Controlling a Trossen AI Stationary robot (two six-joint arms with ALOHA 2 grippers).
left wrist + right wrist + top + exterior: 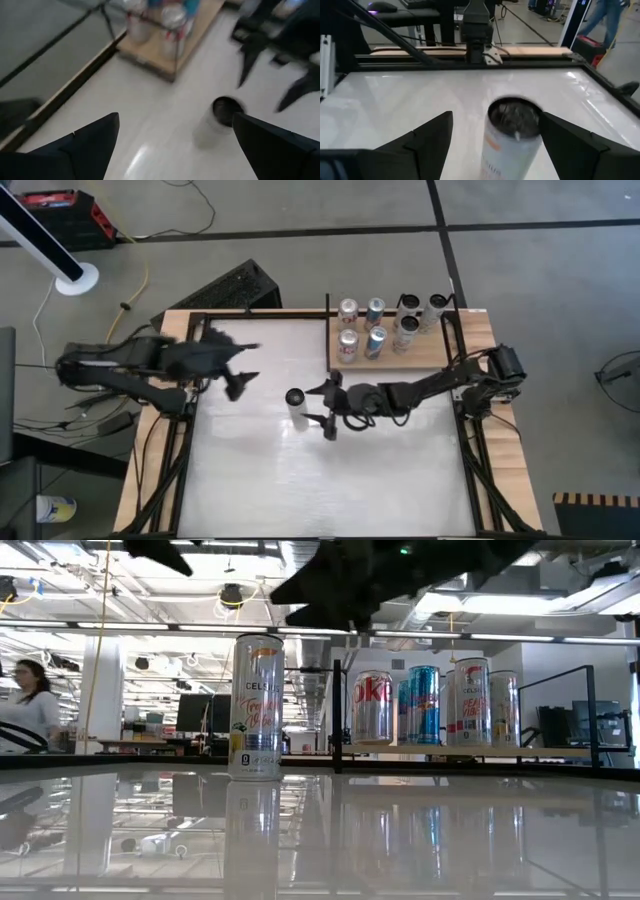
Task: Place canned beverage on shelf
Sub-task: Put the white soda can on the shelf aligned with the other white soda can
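The right pincer [328, 408] stands spread, fingers either side of the upright can [296, 401] but touching nothing, lined up, it seems, to close on the can's body. The can sits mid-bench, with the shelf [430, 356] toward two o'clock, already carrying seven cans. The left pincer [240, 370] hangs at ten o'clock, spread and empty.

Table [260, 480]: white top, pale wooden rim.
Shelf [440, 358]: wooden board at the table's far right corner.
On shelf: seven upright cans [376, 341].
On table: one can [295, 401] upright, mid-table.
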